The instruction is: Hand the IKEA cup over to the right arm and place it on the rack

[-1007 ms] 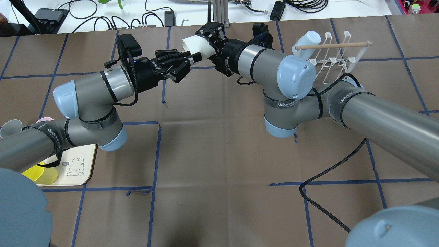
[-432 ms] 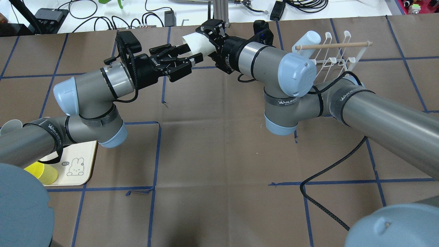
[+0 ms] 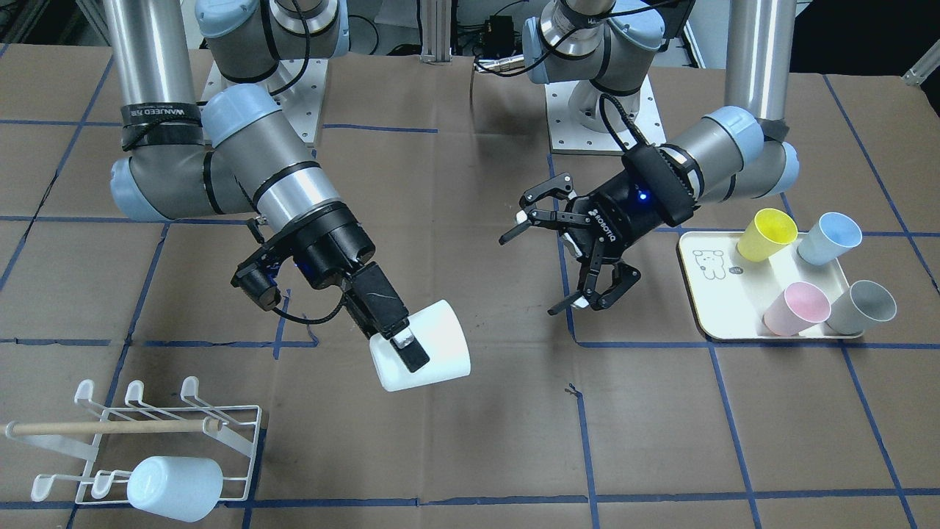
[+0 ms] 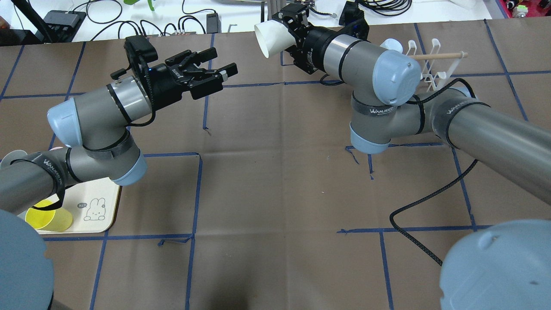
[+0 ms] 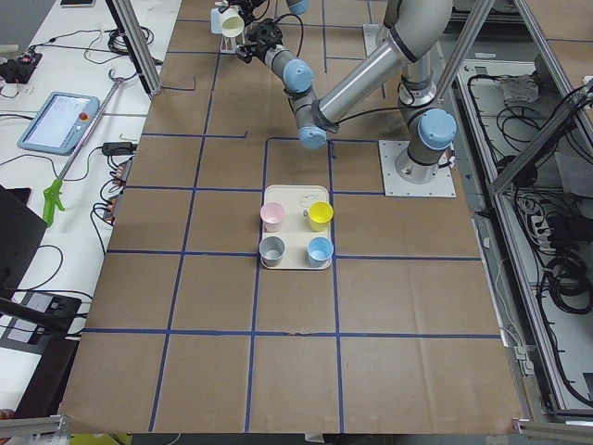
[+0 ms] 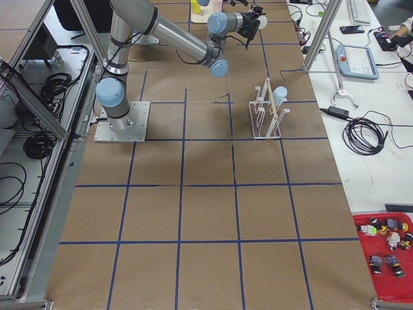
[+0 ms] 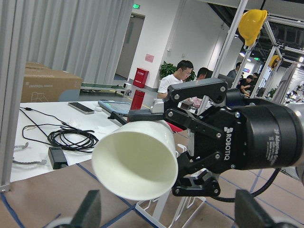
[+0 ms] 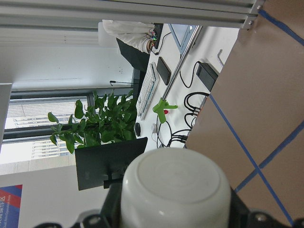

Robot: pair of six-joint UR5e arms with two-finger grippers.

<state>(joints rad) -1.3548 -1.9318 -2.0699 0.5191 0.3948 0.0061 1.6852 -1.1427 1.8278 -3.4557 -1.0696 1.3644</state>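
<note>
Gripping white cup (image 3: 440, 339) in R fingers (image 3: 413, 355); L fingers (image 4: 207, 53) spread, empty

The cup (image 3: 433, 349) sits in the right gripper (image 3: 408, 358), well apart from the left gripper (image 3: 562, 246). The rack (image 3: 110, 426) lies right of both.

Two arms stand at the table, the left arm (image 3: 723, 158) and the right arm (image 3: 272, 165), and each ends in one gripper: the left gripper (image 4: 220, 61) and the right gripper (image 3: 413, 358). Cups come to six: one white cup (image 3: 443, 342) in the right gripper, one pale cup (image 3: 175, 488) on the rack (image 3: 220, 432), and four on the tray (image 3: 716, 297) — one yellow cup (image 3: 767, 234), one blue cup (image 3: 830, 237), one pink cup (image 3: 797, 308), one grey cup (image 3: 863, 308). There is one rack, with one wooden dowel (image 3: 110, 426) across it; five hooked prongs (image 3: 132, 387) show — three in one row, two in the other, where the pale cup sits. There is one tray, with one small animal drawing (image 3: 709, 264).
</note>
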